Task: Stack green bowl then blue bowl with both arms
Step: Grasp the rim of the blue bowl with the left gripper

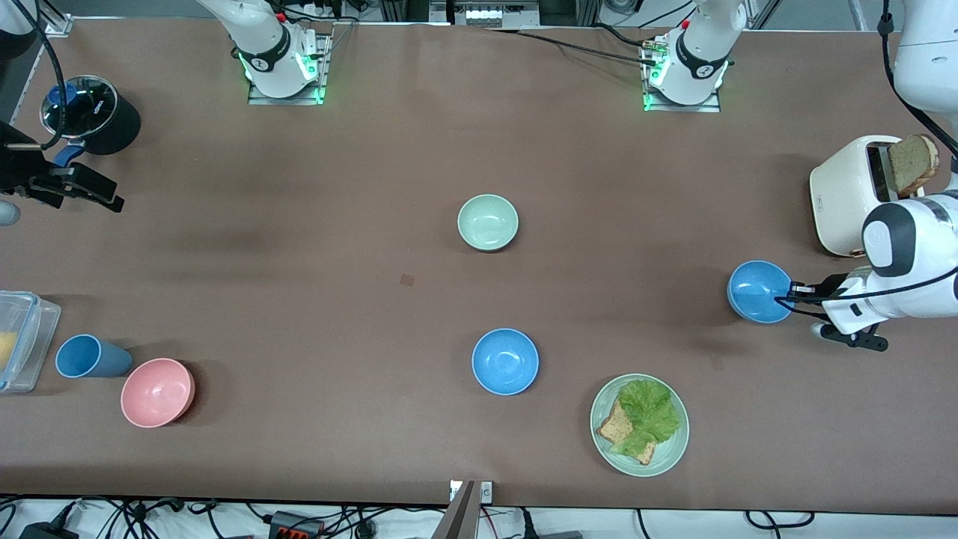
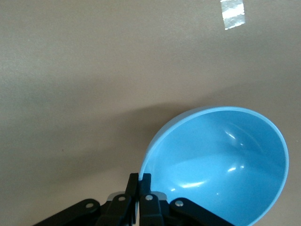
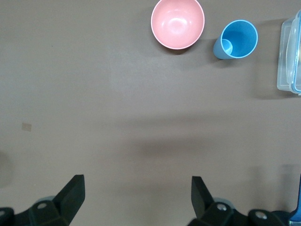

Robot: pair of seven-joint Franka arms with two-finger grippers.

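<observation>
The pale green bowl [image 1: 487, 221] sits upright in the middle of the table. One blue bowl [image 1: 505, 361] sits nearer the front camera than it. My left gripper [image 1: 798, 291] is shut on the rim of the other blue bowl [image 1: 757, 292] and holds it tilted, just over the table at the left arm's end. In the left wrist view, the gripper [image 2: 142, 178] pinches the bowl's rim [image 2: 221, 165]. My right gripper [image 1: 90, 191] is open and empty over the right arm's end of the table; it also shows in the right wrist view [image 3: 137, 183].
A white toaster [image 1: 849, 195] with bread stands beside the left arm. A plate [image 1: 673, 449] holds bread and lettuce near the front edge. A pink bowl [image 1: 157, 391], blue cup [image 1: 88, 357], clear container [image 1: 19, 340] and black pot [image 1: 93, 112] sit at the right arm's end.
</observation>
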